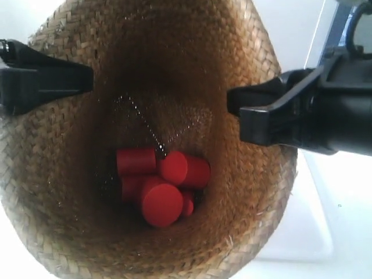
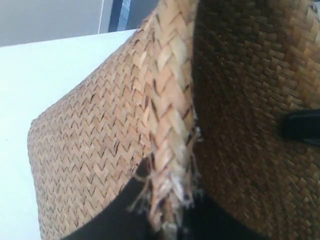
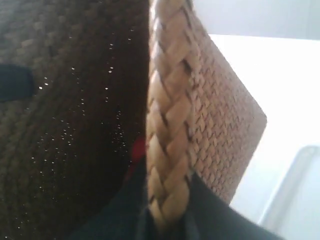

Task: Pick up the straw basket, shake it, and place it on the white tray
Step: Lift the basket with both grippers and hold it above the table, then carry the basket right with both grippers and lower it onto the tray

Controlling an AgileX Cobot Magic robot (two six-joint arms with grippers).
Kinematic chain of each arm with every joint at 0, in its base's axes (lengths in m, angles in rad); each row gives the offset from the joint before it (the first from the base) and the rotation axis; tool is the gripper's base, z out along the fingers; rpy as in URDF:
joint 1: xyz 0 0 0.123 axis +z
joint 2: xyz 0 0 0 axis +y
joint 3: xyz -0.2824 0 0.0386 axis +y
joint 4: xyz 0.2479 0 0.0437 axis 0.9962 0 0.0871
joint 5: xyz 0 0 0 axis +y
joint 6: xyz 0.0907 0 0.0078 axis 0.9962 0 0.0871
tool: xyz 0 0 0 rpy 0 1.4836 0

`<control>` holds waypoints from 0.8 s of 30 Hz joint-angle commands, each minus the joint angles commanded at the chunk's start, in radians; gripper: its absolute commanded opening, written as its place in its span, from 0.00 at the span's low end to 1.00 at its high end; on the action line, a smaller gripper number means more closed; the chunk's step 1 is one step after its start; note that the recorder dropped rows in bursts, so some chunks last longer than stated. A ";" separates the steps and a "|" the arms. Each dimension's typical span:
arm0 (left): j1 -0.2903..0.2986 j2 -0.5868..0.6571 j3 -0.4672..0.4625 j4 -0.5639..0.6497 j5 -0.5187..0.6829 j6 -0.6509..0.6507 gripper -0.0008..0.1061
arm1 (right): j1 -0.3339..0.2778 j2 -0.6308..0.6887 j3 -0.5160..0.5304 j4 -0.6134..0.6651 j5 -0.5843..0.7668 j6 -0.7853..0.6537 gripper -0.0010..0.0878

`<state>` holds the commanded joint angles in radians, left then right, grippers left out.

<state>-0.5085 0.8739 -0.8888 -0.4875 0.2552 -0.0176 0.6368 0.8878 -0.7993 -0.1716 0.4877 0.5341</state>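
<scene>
**Opposed Rim Grip on the Straw Basket**

The left gripper (image 2: 167,222) and right gripper (image 3: 167,220) each clamp the braided rim of the straw basket (image 1: 70,221), one finger inside and one outside. They grip on opposite sides, apparently to keep the load level. Red cylinders (image 1: 160,183) lie at its bottom. The basket appears raised, with the white tray (image 1: 308,226) showing just past its edge.

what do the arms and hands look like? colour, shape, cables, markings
The hand at the exterior view's left and the hand at the exterior view's right are black, with flat tapered fingers and blocky bodies. No markings show. A dark cable loop rises behind the latter.
</scene>
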 joint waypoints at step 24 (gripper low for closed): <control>-0.060 0.595 -0.636 0.622 0.614 -0.558 0.01 | -0.397 0.327 -0.455 -0.177 0.572 -0.226 0.01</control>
<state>-0.5682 1.4694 -1.5245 0.1346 0.8690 -0.5757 0.2398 1.2153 -1.2538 -0.3490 1.0598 0.3084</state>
